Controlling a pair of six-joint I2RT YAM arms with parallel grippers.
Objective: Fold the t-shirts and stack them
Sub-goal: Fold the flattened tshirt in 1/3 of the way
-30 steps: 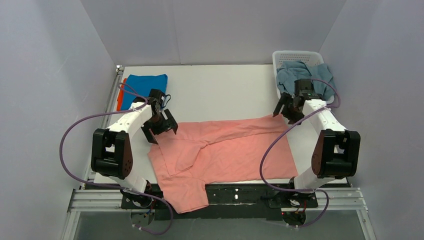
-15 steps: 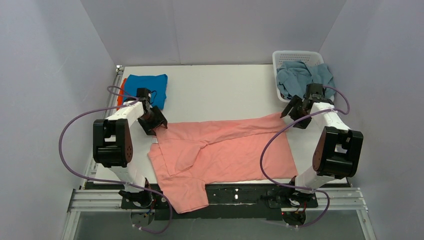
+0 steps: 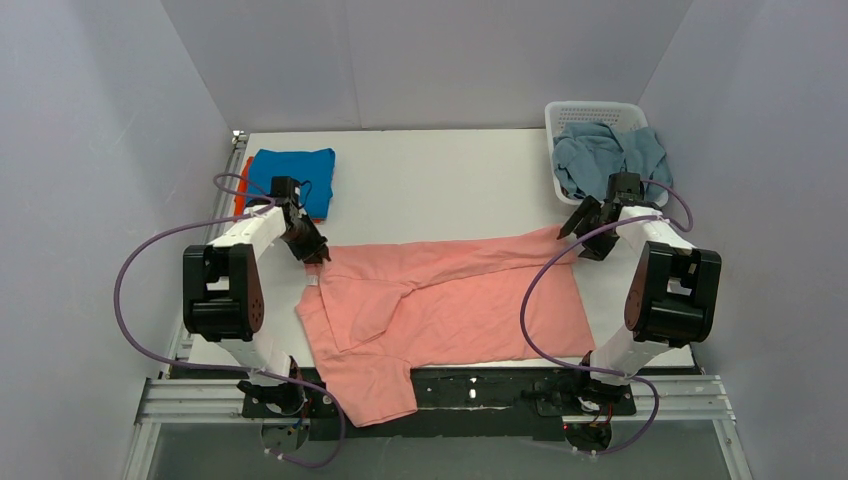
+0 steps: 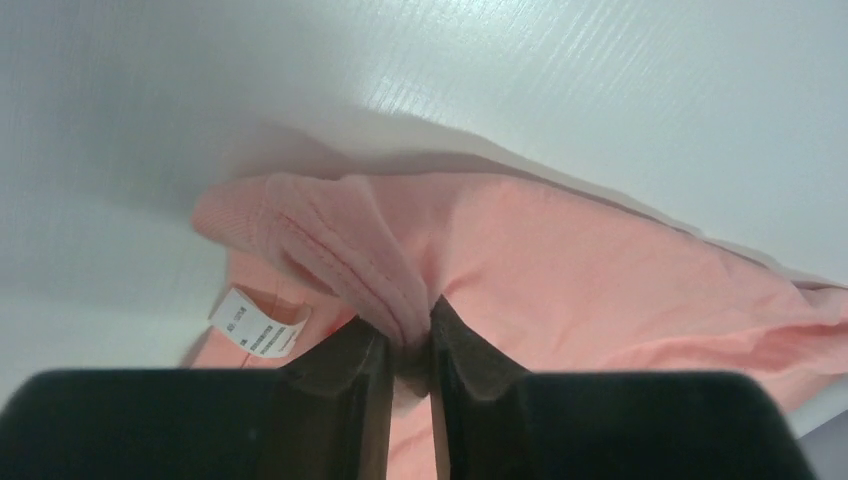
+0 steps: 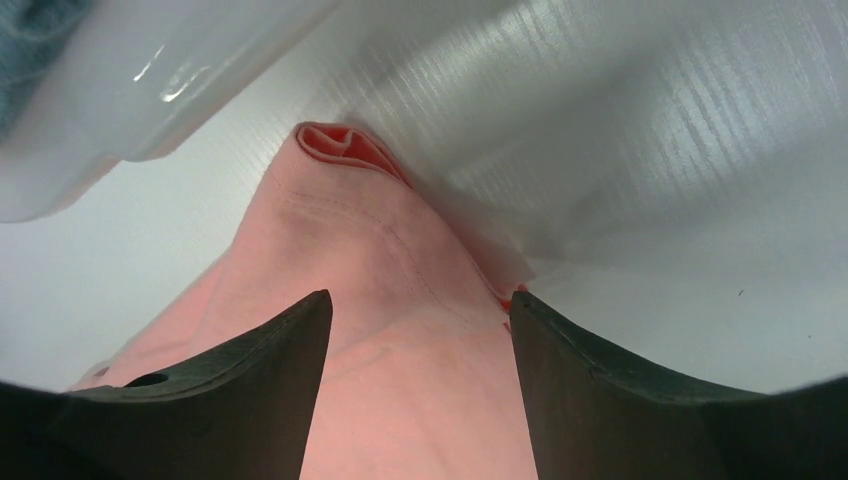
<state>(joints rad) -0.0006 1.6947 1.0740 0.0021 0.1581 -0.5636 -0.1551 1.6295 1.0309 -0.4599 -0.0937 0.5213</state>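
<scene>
Far left corner of the white counter point(image 3: 440, 180): a bright blue t-shirt point(image 3: 292, 172) lies folded on top of an orange t-shirt point(image 3: 240, 192), of which only a strip shows along the left side. Just near of that pile, the left tool point(image 3: 314, 250) is low on the counter at the far left corner of the salmon-pink t-shirt point(image 3: 450, 300). In the left wrist view the left tool point(image 4: 408, 345) is drawn narrow, its dark fingers point(image 4: 345, 385) pinching a raised ridge of the salmon-pink t-shirt point(image 4: 600, 290) by a stitched ribbed edge. A small white label point(image 4: 258, 328) sticks out of the fabric just left of the fingers. The salmon-pink t-shirt is spread flat over the near middle of the counter, with its far edge turned over in a long band running left to right and one part hanging over the near counter edge on the left. The right tool point(image 3: 574, 230) sits at the band's far right corner. In the right wrist view the right tool point(image 5: 415, 310) stands wide, a finger on either side of the pink corner point(image 5: 350, 200), gripping nothing. Far right: a white perforated basket point(image 3: 590, 108) holds a crumpled grey-blue t-shirt point(image 3: 605, 155), which spills over the basket's right rim.
</scene>
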